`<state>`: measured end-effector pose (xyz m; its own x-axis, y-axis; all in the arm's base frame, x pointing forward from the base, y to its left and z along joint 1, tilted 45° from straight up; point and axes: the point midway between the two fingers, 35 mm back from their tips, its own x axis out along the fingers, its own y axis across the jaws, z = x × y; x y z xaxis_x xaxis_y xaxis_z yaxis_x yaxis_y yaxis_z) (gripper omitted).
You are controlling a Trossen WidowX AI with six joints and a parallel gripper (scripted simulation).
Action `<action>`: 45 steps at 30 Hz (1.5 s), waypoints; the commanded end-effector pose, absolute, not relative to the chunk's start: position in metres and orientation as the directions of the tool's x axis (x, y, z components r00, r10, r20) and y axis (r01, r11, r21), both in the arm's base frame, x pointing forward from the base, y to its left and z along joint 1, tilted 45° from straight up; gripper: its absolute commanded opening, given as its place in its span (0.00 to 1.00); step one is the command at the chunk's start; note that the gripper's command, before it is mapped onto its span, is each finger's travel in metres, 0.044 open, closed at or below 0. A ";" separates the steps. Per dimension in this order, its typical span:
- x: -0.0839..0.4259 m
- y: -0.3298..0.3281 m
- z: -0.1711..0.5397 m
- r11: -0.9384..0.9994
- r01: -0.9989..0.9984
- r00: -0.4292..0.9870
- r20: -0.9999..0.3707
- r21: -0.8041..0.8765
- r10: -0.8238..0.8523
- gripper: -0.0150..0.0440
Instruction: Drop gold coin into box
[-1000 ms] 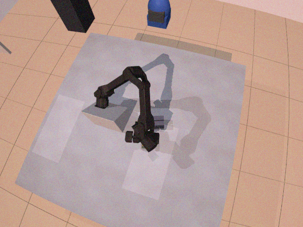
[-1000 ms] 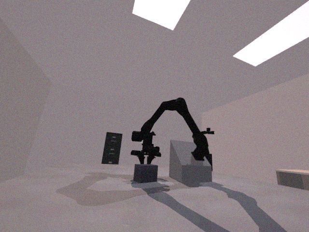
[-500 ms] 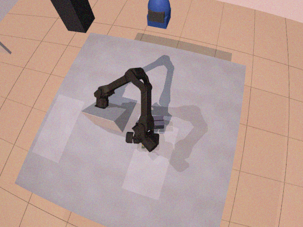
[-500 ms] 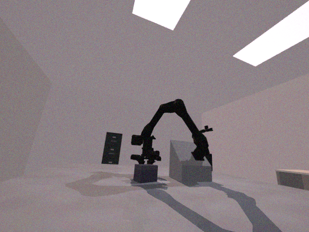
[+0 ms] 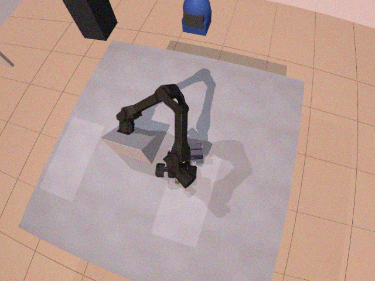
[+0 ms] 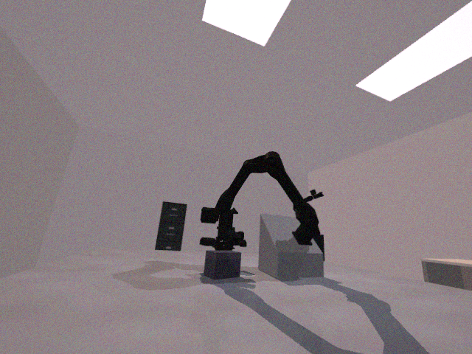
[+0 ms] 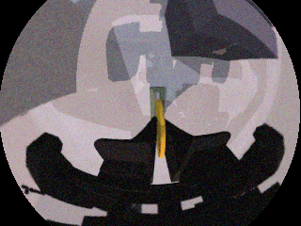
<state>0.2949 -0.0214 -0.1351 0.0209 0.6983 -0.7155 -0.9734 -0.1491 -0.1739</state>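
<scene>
The gold coin (image 7: 161, 137) (image 5: 177, 180) is on edge and looks like a thin upright yellow strip in the wrist view. My gripper (image 7: 157, 119) is shut on it, with one black finger on each side. The dark-green holder (image 7: 153, 104) shows just beyond the fingers, and the coin overlaps it. The rest of the holder is hidden, and I cannot tell whether the coin still sits in it. The grey box (image 5: 197, 153) (image 6: 223, 265) (image 7: 202, 40) stands close beside the gripper, at the upper right in the wrist view. Its slot is not clear. In the exterior view the box hides the fingertips.
A grey wedge-shaped block (image 5: 133, 141) (image 6: 268, 247) carries the arm's base and stands near the box. A blue object (image 5: 197, 18) and a black cabinet (image 5: 94, 21) (image 6: 170, 226) are beyond the work area. Arm shadows cross the grey surface (image 5: 251, 120).
</scene>
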 end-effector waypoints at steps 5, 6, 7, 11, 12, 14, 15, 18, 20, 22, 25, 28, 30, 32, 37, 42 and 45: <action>0.295 -0.023 -0.133 -0.144 -0.974 0.023 -0.714 -0.173 0.700 0.25; 0.296 -0.025 -0.131 -0.144 -0.974 0.023 -0.714 -0.173 0.700 0.25; 0.296 -0.027 -0.130 -0.144 -0.974 0.023 -0.714 -0.173 0.700 0.25; 0.297 -0.034 -0.123 -0.144 -0.975 0.023 -0.715 -0.172 0.698 0.25; 0.297 -0.036 -0.121 -0.144 -0.975 0.024 -0.716 -0.172 0.698 0.25; 0.297 -0.040 -0.118 -0.144 -0.975 0.024 -0.716 -0.172 0.698 0.25; 0.297 -0.042 -0.116 -0.144 -0.975 0.024 -0.716 -0.172 0.697 0.25; 0.297 -0.047 -0.111 -0.144 -0.975 0.024 -0.717 -0.172 0.697 0.25; 0.297 -0.051 -0.108 -0.144 -0.975 0.024 -0.717 -0.172 0.697 0.25; 0.297 -0.054 -0.104 -0.144 -0.975 0.024 -0.717 -0.172 0.696 0.25; 0.297 -0.060 -0.099 -0.144 -0.975 0.024 -0.717 -0.172 0.696 0.25; 0.297 -0.065 -0.093 -0.144 -0.975 0.023 -0.717 -0.171 0.696 0.25; 0.296 -0.068 -0.089 -0.144 -0.975 0.023 -0.717 -0.171 0.696 0.25; 0.296 -0.072 -0.086 -0.144 -0.975 0.023 -0.717 -0.171 0.696 0.25; 0.294 -0.081 -0.076 -0.144 -0.975 0.023 -0.717 -0.171 0.697 0.25; 0.293 -0.088 -0.067 -0.145 -0.975 0.023 -0.716 -0.172 0.698 0.25; 0.293 -0.088 -0.067 -0.129 -0.979 0.022 -0.716 -0.156 0.698 0.25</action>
